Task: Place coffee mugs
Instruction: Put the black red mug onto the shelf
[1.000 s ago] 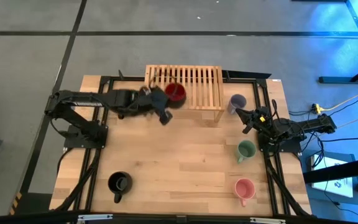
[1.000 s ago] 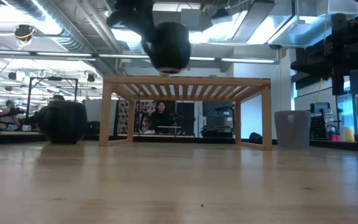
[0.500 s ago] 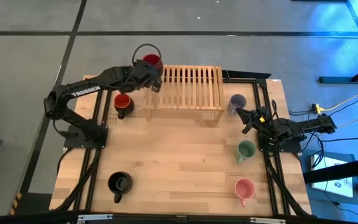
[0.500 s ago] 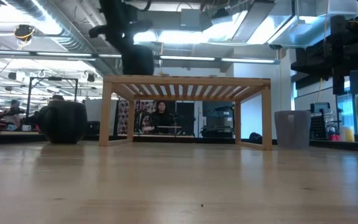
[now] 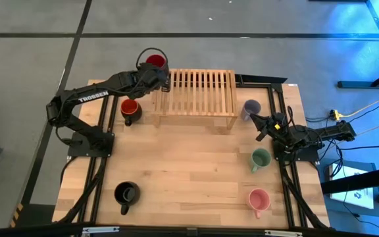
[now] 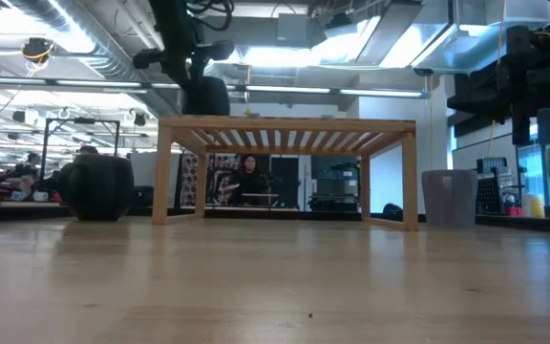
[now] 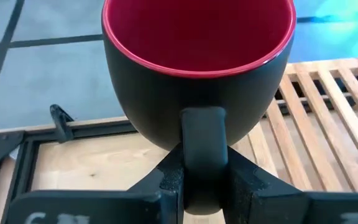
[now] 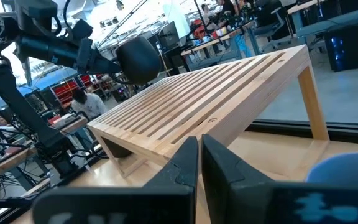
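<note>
Left gripper (image 7: 202,180) clamped on dark red mug's (image 5: 153,61) handle, aloft off the rack's (image 5: 196,92) far-left corner; rack apparently bare; five mugs unplaced on tabletop (image 5: 189,171); right gripper (image 8: 199,163) closed, idle.

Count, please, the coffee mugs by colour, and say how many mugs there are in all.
Dark red-lined mug, held in the left claw: 1
Red-orange mug: 1
Black mug: 1
Lavender-blue mug: 1
Green mug: 1
Pink mug: 1
Total: 6 mugs
</note>
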Tool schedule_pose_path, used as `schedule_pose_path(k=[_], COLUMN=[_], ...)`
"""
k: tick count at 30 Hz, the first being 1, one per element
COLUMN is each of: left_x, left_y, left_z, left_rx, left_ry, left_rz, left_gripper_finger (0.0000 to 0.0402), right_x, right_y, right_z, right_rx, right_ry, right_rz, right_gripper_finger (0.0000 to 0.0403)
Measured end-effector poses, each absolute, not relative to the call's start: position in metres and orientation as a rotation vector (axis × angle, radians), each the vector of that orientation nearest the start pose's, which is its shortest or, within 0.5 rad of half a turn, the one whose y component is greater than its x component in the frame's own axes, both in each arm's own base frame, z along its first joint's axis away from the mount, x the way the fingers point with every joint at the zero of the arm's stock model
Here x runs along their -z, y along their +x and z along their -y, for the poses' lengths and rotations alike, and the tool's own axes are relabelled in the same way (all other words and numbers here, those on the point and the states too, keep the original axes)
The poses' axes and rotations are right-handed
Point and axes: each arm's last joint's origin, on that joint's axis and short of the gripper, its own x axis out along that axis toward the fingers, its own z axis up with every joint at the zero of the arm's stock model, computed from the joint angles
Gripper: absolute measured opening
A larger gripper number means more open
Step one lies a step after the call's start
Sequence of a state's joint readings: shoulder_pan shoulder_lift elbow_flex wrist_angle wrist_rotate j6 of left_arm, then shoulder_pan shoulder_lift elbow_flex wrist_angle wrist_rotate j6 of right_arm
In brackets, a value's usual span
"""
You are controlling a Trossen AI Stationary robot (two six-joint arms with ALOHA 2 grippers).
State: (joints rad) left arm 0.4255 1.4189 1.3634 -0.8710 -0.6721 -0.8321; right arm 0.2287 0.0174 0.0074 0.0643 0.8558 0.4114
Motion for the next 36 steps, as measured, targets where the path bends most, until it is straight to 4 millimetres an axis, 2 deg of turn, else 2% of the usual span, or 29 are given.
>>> schedule_pose_path(k=[5,12,21,28,36], left_x=[-0.337,-0.324,-0.324,-0.325,-0.326], left_y=[0.255,0.266,0.268,0.268,0.268], left_z=[-0.133,-0.137,-0.138,-0.138,-0.136], left_rx=[-1.325,-1.34,-1.341,-1.334,-1.333], left_ry=[-0.591,-0.585,-0.593,-0.597,-0.57], left_rz=[-0.454,-0.49,-0.473,-0.467,-0.474], left_gripper_finger=[0.0058,0.0058,0.006,0.0121,0.0137], right_x=[-0.17,-0.17,-0.17,-0.17,-0.17], right_y=[0.091,0.091,0.091,0.091,0.091], right_z=[0.001,0.001,0.001,0.001,0.001], right_rx=[0.609,0.609,0.599,0.599,0.598], right_ry=[0.427,0.427,0.429,0.429,0.429], right_rz=[0.176,0.176,0.176,0.176,0.175], right_gripper_finger=[0.001,0.001,0.001,0.001,0.001])
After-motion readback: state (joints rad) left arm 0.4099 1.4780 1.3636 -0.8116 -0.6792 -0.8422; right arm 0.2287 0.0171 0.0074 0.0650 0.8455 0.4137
